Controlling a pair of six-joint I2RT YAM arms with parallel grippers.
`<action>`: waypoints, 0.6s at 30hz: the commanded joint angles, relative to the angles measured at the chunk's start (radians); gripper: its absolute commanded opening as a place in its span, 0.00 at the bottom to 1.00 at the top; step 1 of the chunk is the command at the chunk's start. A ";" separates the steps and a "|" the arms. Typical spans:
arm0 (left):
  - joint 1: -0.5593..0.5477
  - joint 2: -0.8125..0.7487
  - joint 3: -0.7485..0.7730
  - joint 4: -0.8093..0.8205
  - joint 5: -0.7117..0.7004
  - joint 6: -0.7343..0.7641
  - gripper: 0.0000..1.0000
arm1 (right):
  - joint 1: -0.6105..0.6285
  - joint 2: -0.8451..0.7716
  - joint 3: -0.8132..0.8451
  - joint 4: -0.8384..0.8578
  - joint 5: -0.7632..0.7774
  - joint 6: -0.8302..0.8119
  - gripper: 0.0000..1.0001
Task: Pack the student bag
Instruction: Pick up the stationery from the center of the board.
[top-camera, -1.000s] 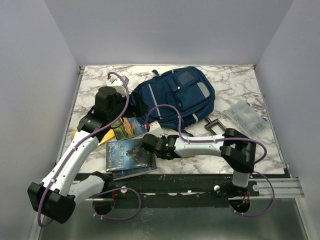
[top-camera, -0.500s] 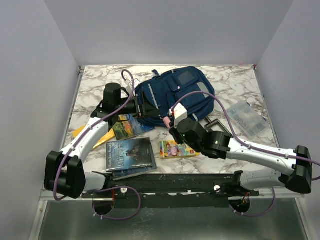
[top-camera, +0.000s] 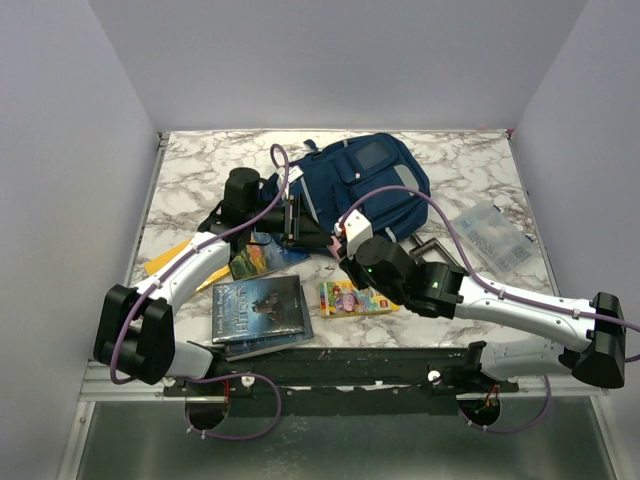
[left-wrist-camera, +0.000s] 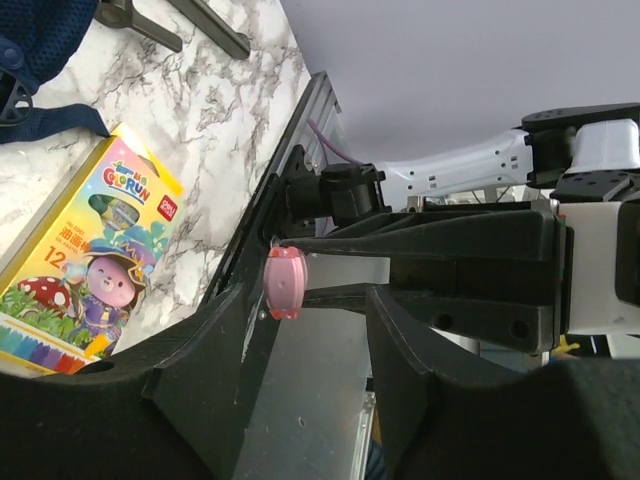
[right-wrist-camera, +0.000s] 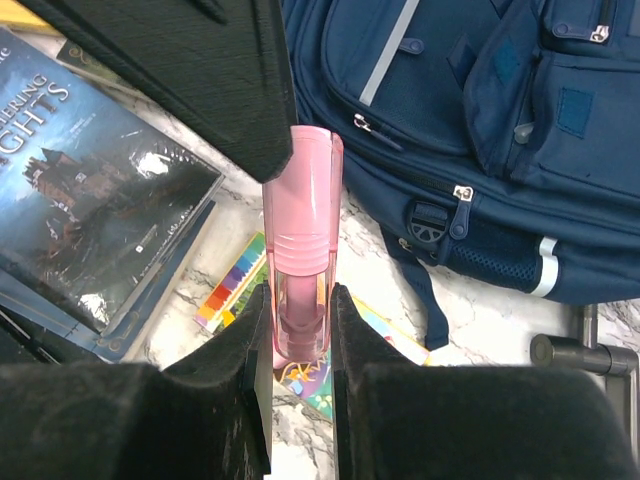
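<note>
Marbled table (top-camera: 190, 170) under plain pale walls (top-camera: 330, 60). Dark books (top-camera: 258, 308) lie stacked at the front left, with a picture book (top-camera: 262, 255) and something yellow (top-camera: 165, 262) behind them. A crayon box (top-camera: 357, 298) lies at the front middle. To the right are a black clamp (top-camera: 430, 248) and a clear case (top-camera: 492, 235).

The bag (top-camera: 355, 190) lies flat at the back centre, pockets up, its near edge just behind both grippers, which meet above the table in front of it.

The right gripper (right-wrist-camera: 300, 300) pinches a pink pen (right-wrist-camera: 300, 240) by its lower half. The left gripper (left-wrist-camera: 310, 300) is spread, and the pen's far end sits between its fingers (left-wrist-camera: 200, 380). I cannot tell whether either finger touches it.
</note>
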 joint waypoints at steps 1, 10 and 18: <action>-0.002 0.023 0.011 0.011 0.026 0.006 0.52 | 0.000 -0.005 0.028 -0.043 -0.037 -0.035 0.01; -0.028 0.028 0.037 -0.061 0.015 0.074 0.43 | 0.001 -0.023 0.038 -0.070 -0.053 -0.083 0.01; -0.063 0.042 0.068 -0.138 0.015 0.135 0.34 | 0.000 -0.021 0.052 -0.084 -0.062 -0.097 0.01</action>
